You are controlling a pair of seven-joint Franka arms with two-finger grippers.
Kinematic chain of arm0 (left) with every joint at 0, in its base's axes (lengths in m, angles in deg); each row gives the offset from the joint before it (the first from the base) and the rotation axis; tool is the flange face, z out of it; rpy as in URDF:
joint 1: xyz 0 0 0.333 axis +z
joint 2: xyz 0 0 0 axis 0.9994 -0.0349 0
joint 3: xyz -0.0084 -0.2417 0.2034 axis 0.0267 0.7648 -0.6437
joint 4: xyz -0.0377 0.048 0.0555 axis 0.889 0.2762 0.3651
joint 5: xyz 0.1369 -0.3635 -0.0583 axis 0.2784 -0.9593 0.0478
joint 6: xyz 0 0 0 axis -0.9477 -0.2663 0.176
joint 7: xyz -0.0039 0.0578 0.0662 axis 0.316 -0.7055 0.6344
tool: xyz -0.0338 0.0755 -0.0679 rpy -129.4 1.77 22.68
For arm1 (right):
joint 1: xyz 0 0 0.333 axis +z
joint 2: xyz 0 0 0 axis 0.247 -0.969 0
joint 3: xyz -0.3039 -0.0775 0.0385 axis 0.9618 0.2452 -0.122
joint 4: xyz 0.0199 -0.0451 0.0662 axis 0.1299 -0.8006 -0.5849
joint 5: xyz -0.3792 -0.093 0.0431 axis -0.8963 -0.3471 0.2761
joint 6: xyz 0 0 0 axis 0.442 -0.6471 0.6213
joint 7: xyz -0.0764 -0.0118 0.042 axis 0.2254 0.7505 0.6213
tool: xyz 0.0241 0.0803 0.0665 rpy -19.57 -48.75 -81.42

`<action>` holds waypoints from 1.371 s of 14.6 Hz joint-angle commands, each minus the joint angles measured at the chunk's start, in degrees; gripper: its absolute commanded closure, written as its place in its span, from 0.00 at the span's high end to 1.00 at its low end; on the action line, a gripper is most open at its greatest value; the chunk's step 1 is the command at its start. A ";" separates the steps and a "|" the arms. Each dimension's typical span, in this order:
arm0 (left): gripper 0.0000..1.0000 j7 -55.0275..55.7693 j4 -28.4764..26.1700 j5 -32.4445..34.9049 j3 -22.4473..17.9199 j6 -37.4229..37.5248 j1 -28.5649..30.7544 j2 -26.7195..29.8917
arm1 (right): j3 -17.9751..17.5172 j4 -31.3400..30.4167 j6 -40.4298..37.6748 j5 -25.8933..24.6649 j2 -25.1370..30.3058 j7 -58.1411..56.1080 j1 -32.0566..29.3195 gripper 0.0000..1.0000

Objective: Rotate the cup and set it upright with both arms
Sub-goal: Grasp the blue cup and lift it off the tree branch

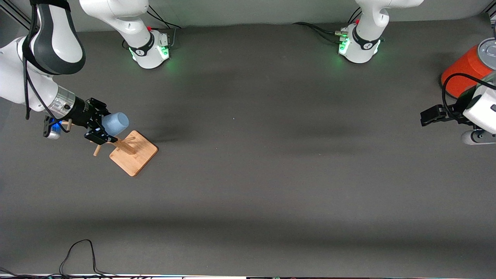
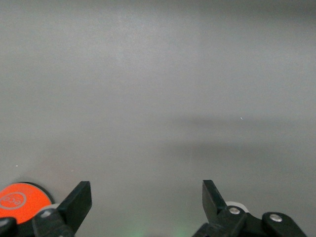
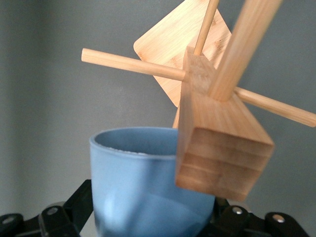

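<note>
The light-blue cup [image 1: 116,123] lies on its side up at the wooden peg rack [image 1: 133,155], toward the right arm's end of the table. In the right wrist view the cup [image 3: 133,192] shows its open mouth turned toward the rack's post [image 3: 217,143]. My right gripper [image 1: 101,124] has a black finger at each side of the cup, open around it [image 3: 150,210]. My left gripper [image 1: 430,115] waits above the table at the left arm's end, open with nothing between its fingers [image 2: 146,197].
An orange-red can with a grey top [image 1: 463,69] stands at the left arm's end, beside the left gripper, and shows in the left wrist view [image 2: 17,200]. The rack's thin pegs [image 3: 131,63] stick out around the cup. A black cable [image 1: 77,252] lies at the table's near edge.
</note>
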 commanded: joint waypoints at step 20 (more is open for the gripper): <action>1.00 -0.44 -0.23 0.21 -0.75 -0.64 -0.75 -0.51 | -6.73 7.97 -8.38 12.32 5.13 8.85 1.91 0.81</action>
